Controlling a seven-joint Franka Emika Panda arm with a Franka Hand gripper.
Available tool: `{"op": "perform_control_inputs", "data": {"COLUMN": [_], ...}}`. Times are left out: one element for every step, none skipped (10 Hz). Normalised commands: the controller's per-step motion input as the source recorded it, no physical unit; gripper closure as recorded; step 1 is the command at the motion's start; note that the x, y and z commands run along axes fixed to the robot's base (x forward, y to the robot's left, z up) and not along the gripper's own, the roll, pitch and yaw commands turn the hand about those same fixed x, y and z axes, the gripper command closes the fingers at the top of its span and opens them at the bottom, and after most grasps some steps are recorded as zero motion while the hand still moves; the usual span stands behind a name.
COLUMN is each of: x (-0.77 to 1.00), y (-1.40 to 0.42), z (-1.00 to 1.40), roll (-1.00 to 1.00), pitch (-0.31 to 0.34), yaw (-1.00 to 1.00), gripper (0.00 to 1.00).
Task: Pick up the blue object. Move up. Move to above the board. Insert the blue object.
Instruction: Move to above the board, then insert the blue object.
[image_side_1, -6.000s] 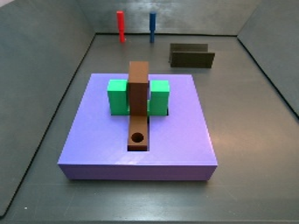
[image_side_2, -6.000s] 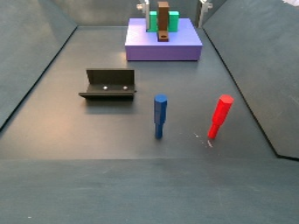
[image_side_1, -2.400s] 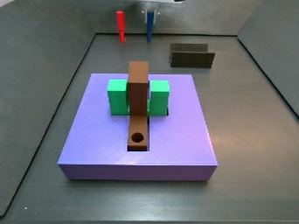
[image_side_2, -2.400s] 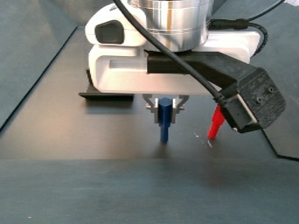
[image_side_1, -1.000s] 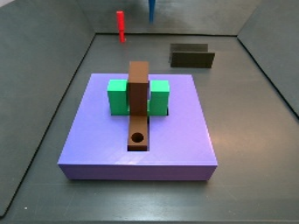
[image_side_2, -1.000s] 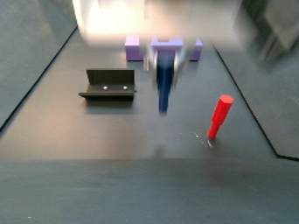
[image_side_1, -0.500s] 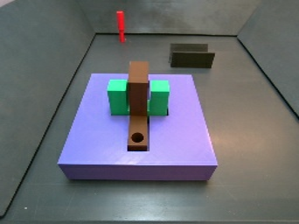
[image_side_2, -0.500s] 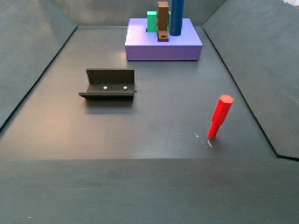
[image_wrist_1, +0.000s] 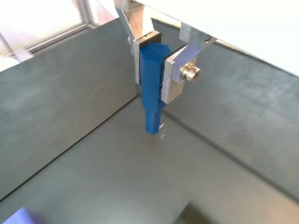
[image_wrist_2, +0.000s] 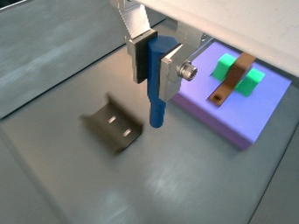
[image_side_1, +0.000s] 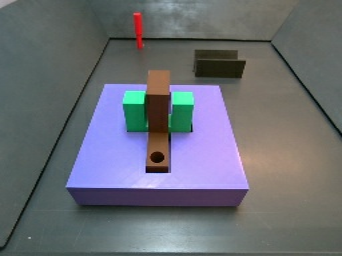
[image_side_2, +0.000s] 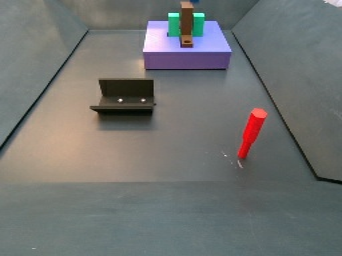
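My gripper (image_wrist_1: 156, 54) is pinching the blue object (image_wrist_1: 153, 87) between its silver plates, the peg hanging straight down below the pads in both wrist views. Half a second ago a side view still showed the peg's blue shaft up by the platform; now neither side view shows peg or gripper, so I have carried it up out of their frame. Only the red stick (image_side_2: 251, 134) stands on the floor near the right edge, well apart from the fixture (image_side_2: 126, 97). I take this to mean the lift is done and I am travelling toward the board (image_wrist_2: 230, 74). In a wrist view the board lies across the green block (image_wrist_2: 246, 77) on the purple platform (image_wrist_2: 239, 114), off to one side of the peg's tip, so I am not yet above its hole (image_side_1: 158, 157). My wrist points straight down, high over the grey floor
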Motion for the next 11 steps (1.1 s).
{"op": "perform_control_inputs", "data": {"x": [-0.07,-0.07,-0.08,-0.07,-0.07,-0.06,-0.05,-0.01,0.05,0.07,0.0], "y": [-1.4,-1.4,-1.4,-1.4,-1.4,-1.4,-1.4,-1.4,-0.56,-0.23,-0.03], "z": [0.13,0.13,0.13,0.14,0.14,0.16,0.17,0.17,0.07,0.04,0.0], "roll": [0.06,0.04,0.02,0.0,0.0,0.0,0.0,0.01,0.01,0.01,0.0], "pitch": [0.012,0.011,0.008,0.011,0.018,0.033,0.062,0.089,0.128,0.148,0.0], "yaw": [0.03,0.02,0.01,0.01,0.01,0.01,0.01,0.01,0.01,0.01,0.0], "gripper": [1.0,1.0,1.0,1.0,1.0,1.0,1.0,1.0,1.0,1.0,1.0]}}
